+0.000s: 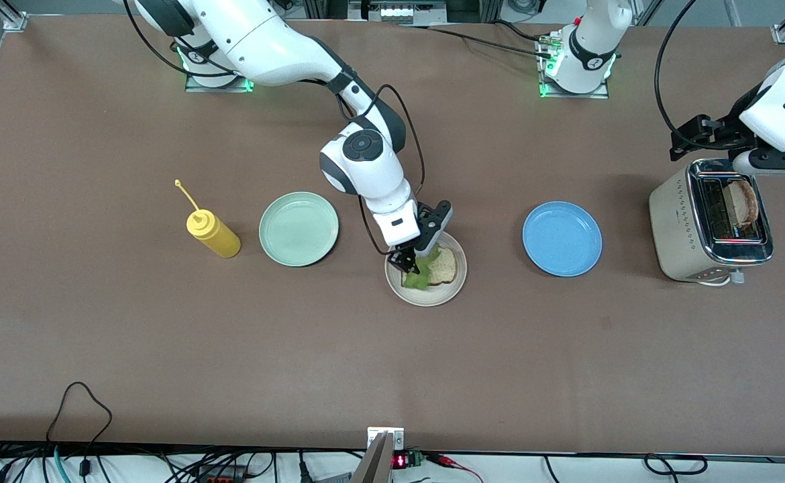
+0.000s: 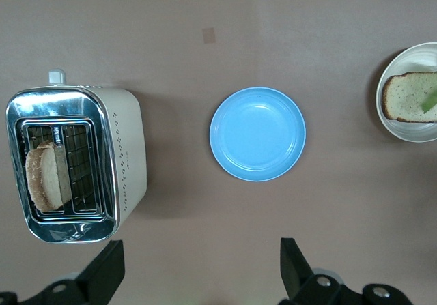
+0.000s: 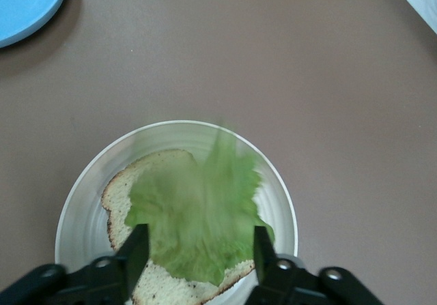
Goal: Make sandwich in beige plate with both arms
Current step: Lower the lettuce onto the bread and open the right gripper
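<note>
The beige plate (image 1: pixel 426 296) sits mid-table with one bread slice (image 1: pixel 445 268) on it and a green lettuce leaf (image 1: pixel 425 274) dropping onto the slice. My right gripper (image 1: pixel 414 259) is open just above them. In the right wrist view its fingers (image 3: pixel 139 247) straddle the blurred lettuce (image 3: pixel 198 209), which covers most of the bread (image 3: pixel 117 194) on the plate (image 3: pixel 74 209). A second bread slice (image 1: pixel 743 201) stands in the toaster (image 1: pixel 684 221). My left gripper (image 1: pixel 768 159) is open and empty, high over the toaster (image 2: pixel 126 148); its view also shows the slice (image 2: pixel 42 175).
A blue plate (image 1: pixel 561 239) lies between the beige plate and the toaster. A mint-green plate (image 1: pixel 298 228) and a yellow squeeze bottle (image 1: pixel 213 233) lie toward the right arm's end. Cables run along the front edge.
</note>
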You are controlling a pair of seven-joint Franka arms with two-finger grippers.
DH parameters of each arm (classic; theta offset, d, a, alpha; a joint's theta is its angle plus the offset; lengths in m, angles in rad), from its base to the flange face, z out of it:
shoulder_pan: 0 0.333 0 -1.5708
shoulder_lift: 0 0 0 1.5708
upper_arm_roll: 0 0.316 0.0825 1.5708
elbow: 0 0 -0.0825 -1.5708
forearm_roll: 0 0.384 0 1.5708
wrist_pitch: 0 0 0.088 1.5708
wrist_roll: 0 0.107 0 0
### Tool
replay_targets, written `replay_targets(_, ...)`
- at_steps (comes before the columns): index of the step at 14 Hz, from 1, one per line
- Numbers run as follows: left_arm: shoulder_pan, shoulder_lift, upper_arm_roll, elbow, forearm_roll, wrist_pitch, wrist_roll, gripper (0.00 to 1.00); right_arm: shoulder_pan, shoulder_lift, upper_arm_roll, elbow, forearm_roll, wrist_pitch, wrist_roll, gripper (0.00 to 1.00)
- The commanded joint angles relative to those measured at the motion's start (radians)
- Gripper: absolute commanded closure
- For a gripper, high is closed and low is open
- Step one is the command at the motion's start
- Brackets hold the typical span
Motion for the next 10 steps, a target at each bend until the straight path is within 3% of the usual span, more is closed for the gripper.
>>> replay_targets(1, 0.003, 0.009, 0.001, 0.026, -0.008, -0.022, 0.011, 0.00, 0.008, 0.020, -0.007, 0.027, -0.018, 0.025, 0.009, 0.00)
replay_targets(10, 0.003, 0.008, -0.007, 0.027, -0.006, -0.043, 0.004, 0.00, 0.004, 0.020, -0.007, 0.027, -0.012, 0.024, 0.009, 0.00)
